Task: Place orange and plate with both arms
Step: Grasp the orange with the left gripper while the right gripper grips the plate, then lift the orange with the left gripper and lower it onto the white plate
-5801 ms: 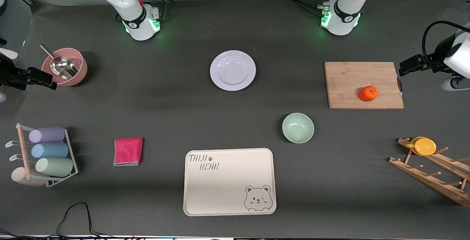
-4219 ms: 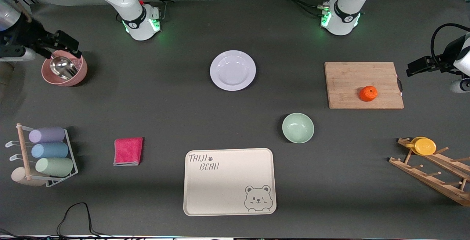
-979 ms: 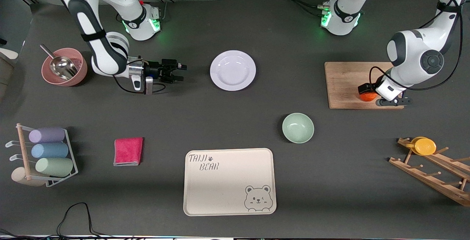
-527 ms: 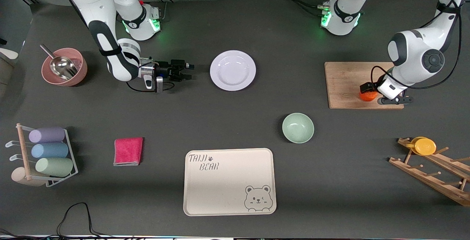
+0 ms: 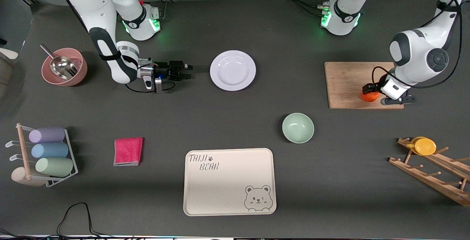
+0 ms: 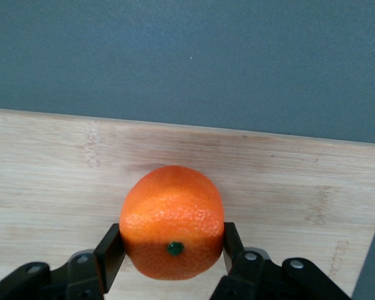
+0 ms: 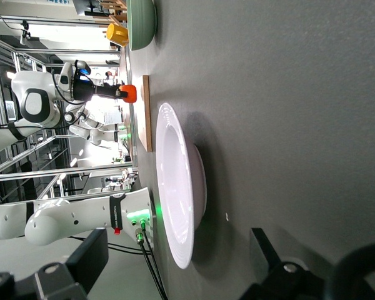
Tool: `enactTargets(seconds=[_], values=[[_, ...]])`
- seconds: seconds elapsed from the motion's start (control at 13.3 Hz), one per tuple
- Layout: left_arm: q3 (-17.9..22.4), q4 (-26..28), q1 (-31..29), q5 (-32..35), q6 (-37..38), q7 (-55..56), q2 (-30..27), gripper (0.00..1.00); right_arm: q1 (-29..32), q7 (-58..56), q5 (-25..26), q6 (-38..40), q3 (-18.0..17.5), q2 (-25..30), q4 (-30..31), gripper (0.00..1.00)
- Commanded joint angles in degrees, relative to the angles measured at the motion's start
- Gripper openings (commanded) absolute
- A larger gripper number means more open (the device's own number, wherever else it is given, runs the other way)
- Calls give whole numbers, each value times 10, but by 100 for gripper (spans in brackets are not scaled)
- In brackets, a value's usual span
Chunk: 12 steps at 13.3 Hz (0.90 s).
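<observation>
Left gripper (image 6: pixel 172 250) clasps the small dimpled orange (image 6: pixel 172 220) on the bamboo cutting board (image 5: pixel 347 82). Right gripper (image 5: pixel 183 70), fingers spread, sits beside the untouched glossy white plate (image 5: pixel 232 70). Neither item placed.

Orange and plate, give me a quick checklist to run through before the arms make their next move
1. Left gripper closed on the orange: ok, a finger against each side.
2. Orange off the cutting board: cannot tell.
3. Right gripper lined up beside the plate: ok, level with its rim toward the right arm's end.
4. Right gripper open for the rim: ok, fingers spread.
5. Plate gripped: not ok, no contact yet.
6. Plate bare for the orange: ok.
</observation>
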<state>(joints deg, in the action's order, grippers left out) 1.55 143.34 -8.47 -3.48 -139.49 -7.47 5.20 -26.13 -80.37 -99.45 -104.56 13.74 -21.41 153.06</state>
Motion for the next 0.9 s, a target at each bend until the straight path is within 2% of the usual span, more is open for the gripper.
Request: enactTargets(seconds=[0.0, 0.15, 0.3, 0.38, 0.53, 0.68, 0.83], values=[[6, -81, -1, 1, 150, -14, -48, 0, 2, 14, -7, 8, 3, 1, 1, 100], [6, -171, 0, 24, 277, -10, -62, 0, 2, 28, -6, 8, 4, 6, 1, 100], [5, -282, 4, 36, 404, -5, -63, 0, 1, 65, 2, 8, 10, 28, 2, 100], [4, -333, 5, 37, 461, -4, -63, 0, 1, 90, 26, 8, 12, 38, 1, 100], [0, -424, 7, 37, 559, -2, -58, 0, 1, 116, 77, 8, 38, 58, 0, 100], [-1, -477, 22, 37, 615, 11, -57, 0, 3, 107, 87, 8, 44, 53, 0, 100], [-10, -489, 40, 34, 630, 51, -58, 0, 3, 88, 87, 7, 44, 43, -2, 100]])
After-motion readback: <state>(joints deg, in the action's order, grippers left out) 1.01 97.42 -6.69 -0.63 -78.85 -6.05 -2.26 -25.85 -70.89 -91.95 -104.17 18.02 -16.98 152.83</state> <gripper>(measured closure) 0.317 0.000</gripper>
